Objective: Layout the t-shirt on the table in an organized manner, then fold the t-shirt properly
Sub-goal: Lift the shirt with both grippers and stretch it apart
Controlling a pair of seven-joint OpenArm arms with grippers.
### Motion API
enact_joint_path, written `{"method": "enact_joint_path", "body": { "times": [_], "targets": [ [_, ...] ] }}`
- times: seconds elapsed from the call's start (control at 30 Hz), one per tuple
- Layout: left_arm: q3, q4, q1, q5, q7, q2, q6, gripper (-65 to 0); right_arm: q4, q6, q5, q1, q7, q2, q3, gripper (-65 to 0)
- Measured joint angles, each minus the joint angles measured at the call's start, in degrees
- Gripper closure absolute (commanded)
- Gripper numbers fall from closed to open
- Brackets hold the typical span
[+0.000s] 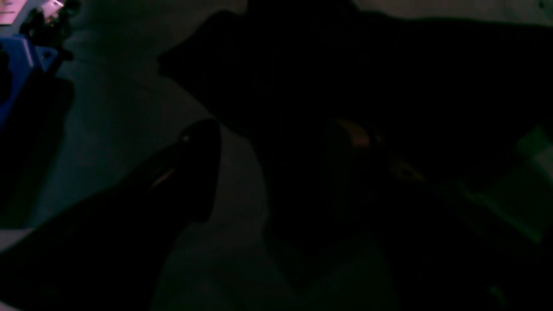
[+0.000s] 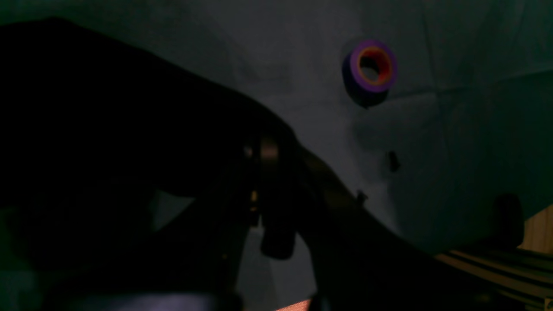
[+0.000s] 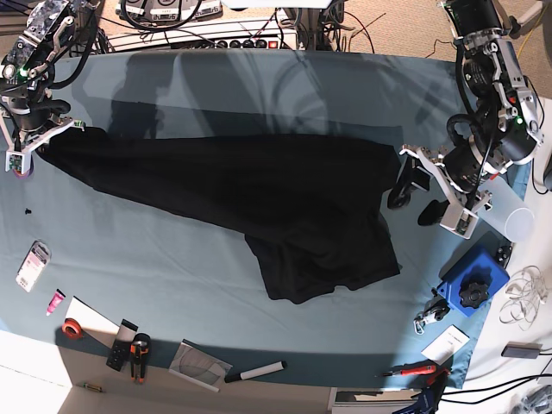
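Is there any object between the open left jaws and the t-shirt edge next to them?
Nothing visible stands between them. The left gripper is open right beside the t-shirt edge, over bare table. The blue box lies nearer the front, out of the way.

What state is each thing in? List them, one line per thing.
t-shirt: unfolded, stretched across the table, rumpled at its lower right part.
right gripper: shut on the t-shirt's far end, holding it taut.
left gripper: open, beside the t-shirt's other edge, holding nothing.
table: covered with a teal cloth, the t-shirt lying on it.
tape roll: loose on the table, untouched.
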Motion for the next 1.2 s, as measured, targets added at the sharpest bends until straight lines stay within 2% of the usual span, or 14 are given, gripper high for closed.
{"method": "enact_joint_path", "body": {
  "times": [0.1,0.17,0.27,0.5,0.57,0.7,0.8,0.9,0.97,1.03,1.1,1.2],
  "targets": [
    [1.3,-0.4,-0.3,5.4,-8.7,0.1,0.0,-38.6,0.0,0.0,0.0,0.0,0.0,0.0,0.0,0.0],
    [3.7,-1.5,-1.4,9.2,-11.2,0.2,2.7,-38.6,0.0,0.0,0.0,0.0,0.0,0.0,0.0,0.0],
    [8.6,-5.2,-5.2,13.7,-11.3,0.2,5.8,-38.6,0.0,0.0,0.0,0.0,0.0,0.0,0.0,0.0],
    [19.0,-20.2,-18.1,19.6,-10.9,0.2,9.5,-38.4,0.0,0.0,0.0,0.0,-0.4,-0.2,0.0,0.0],
    [20.0,-25.3,-21.3,19.6,-9.4,0.0,9.6,-38.4,0.0,0.0,0.0,0.0,-0.4,-0.2,0.0,0.0],
    [20.3,-34.7,-26.6,19.5,-5.9,0.0,7.3,-38.4,0.0,0.0,0.0,0.0,-0.5,-0.2,0.0,0.0],
    [20.3,-40.5,-28.8,19.7,-5.8,0.0,7.3,-38.4,0.0,0.0,0.0,0.0,-0.5,-0.2,0.0,0.0],
    [20.3,-44.7,-30.0,19.6,-5.7,-0.1,4.3,-38.4,0.0,0.0,0.0,0.0,-0.5,-0.2,0.0,0.0],
    [20.3,-45.9,-30.1,19.2,-5.7,-0.1,4.3,-38.0,0.0,0.0,0.0,0.0,-0.5,-0.2,0.0,0.0],
    [20.3,-46.9,-30.1,17.5,-5.7,-0.2,4.0,-32.7,0.0,0.0,0.0,0.0,-0.4,-0.2,0.0,0.0],
    [20.3,-47.4,-30.0,14.7,-5.5,-0.1,2.0,-25.3,0.0,0.0,0.0,0.0,-0.5,-0.2,0.0,0.0],
    [20.3,-47.4,-29.7,11.4,-5.5,-0.1,2.0,-15.9,0.0,0.0,0.0,0.0,-0.5,-0.2,0.0,0.0]
  ]
}}
